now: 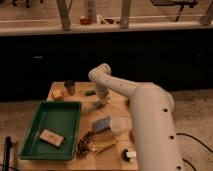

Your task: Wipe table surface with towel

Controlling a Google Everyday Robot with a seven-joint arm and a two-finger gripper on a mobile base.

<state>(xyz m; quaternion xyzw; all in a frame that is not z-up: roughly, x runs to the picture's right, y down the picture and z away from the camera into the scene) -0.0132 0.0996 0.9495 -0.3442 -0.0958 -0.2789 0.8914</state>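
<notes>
The table surface (pixel 116 100) is a small light-brown wooden top, cluttered with small objects. My white arm comes in from the lower right, bends at an elbow above the table's back edge and points down. The gripper (pixel 102 100) is low over the middle back of the table. A small pale grey-blue scrap, the towel (pixel 98 105), lies on the wood right under the gripper's tip and is partly hidden by it. I cannot tell whether the gripper holds it.
A green tray (pixel 65 111) with a brown block (pixel 51 137) fills the table's left front. A blue block (pixel 101 123), white cup (pixel 119 125), dark cluster (pixel 86 144) and yellow item (pixel 102 146) sit in front. A dark cup (pixel 70 87) and yellow object (pixel 57 94) are at the back left.
</notes>
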